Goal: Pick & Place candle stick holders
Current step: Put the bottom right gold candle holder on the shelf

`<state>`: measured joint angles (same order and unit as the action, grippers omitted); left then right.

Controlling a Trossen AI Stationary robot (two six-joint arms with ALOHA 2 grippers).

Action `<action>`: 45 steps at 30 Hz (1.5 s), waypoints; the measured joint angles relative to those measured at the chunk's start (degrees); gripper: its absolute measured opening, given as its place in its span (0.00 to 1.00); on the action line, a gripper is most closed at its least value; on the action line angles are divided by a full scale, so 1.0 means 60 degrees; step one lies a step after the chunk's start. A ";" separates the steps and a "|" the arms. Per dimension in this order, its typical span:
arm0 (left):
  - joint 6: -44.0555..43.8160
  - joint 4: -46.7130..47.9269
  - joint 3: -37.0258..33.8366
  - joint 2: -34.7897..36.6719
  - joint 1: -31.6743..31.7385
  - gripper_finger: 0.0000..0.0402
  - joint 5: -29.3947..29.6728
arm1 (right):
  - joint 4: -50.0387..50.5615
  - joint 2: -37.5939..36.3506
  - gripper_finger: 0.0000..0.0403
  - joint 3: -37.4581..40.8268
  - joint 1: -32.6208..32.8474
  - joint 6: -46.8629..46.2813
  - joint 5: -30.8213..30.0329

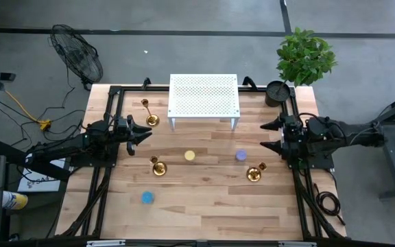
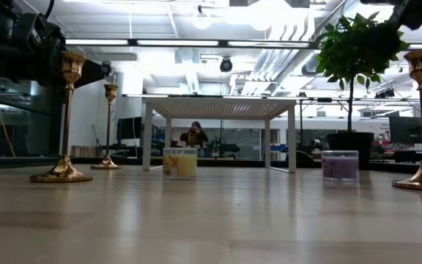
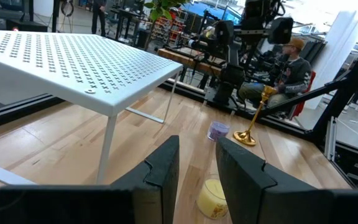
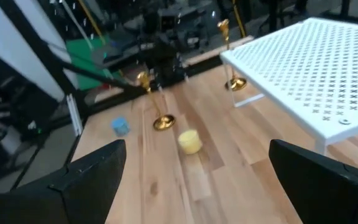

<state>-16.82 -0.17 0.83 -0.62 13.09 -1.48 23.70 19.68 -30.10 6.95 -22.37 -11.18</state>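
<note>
holders: three brass candle stick holders stand upright on the wooden table, none of them held.
first holder: near the far left part of the table, just off the left end of the white perforated rack.
second holder: left of centre, with the yellow candle a little to its right.
third holder: right of centre, near the purple candle.
blue candle: alone toward the near left side, well apart from the holders.
left gripper: at the table's left edge, raised above the wood between the first and second holders, touching neither; its fingers stand a narrow way apart with nothing between them.
right gripper: at the right edge, pointing inward, above and beside the third holder without touching it; fingers spread wide and empty.
plant: potted, on the table at its far right corner.
fan: on the floor beyond the far left corner.
person: seated in the room beyond the table, seen in the left wrist view.
</note>
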 joint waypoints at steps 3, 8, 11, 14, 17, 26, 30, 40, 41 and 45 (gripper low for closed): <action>0.0000 0.0001 0.0001 0.0000 -0.0001 0.26 0.0001 | 0.0724 0.0533 0.97 -0.0608 0.0247 0.0050 -0.0058; 0.0000 0.0001 0.0001 0.0000 0.0000 0.26 0.0001 | 0.2554 0.1271 0.97 -0.1442 0.0753 -0.1046 -0.0731; 0.0000 0.0001 0.0001 0.0000 -0.0001 0.26 0.0001 | 0.3440 0.1558 0.97 -0.1730 0.1108 -0.1990 -0.0905; 0.0000 0.0000 0.0001 0.0000 0.0001 0.26 0.0001 | 0.3983 0.1799 0.97 -0.1956 0.1478 -0.2935 -0.0784; 0.0000 -0.0002 0.0001 0.0000 0.0001 0.26 -0.0001 | 0.4262 0.2061 0.97 -0.2106 0.1925 -0.3356 -0.0365; 0.0000 -0.0002 0.0001 0.0000 0.0000 0.26 0.0000 | 0.4244 0.2771 0.97 -0.2114 0.3712 -0.3513 0.0449; 0.0000 0.0001 0.0001 0.0000 0.0002 0.26 0.0001 | 0.4482 0.3061 0.97 -0.2114 0.4388 -0.3780 -0.0105; 0.0000 -0.0002 0.0001 0.0000 -0.0001 0.26 -0.0002 | 0.5236 0.3617 0.97 -0.1656 0.5743 -0.5686 -0.0640; 0.0000 0.0001 0.0001 0.0000 0.0000 0.26 0.0001 | 0.5073 0.3677 0.97 -0.1508 0.5853 -0.5823 -0.0696; 0.0000 0.0000 0.0001 0.0000 0.0000 0.26 0.0001 | 0.4075 0.3804 0.97 -0.0861 0.6220 -0.6023 -0.0977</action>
<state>-16.82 -0.17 0.84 -0.62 13.09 -1.48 48.16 42.50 -35.27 44.27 -58.51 -17.04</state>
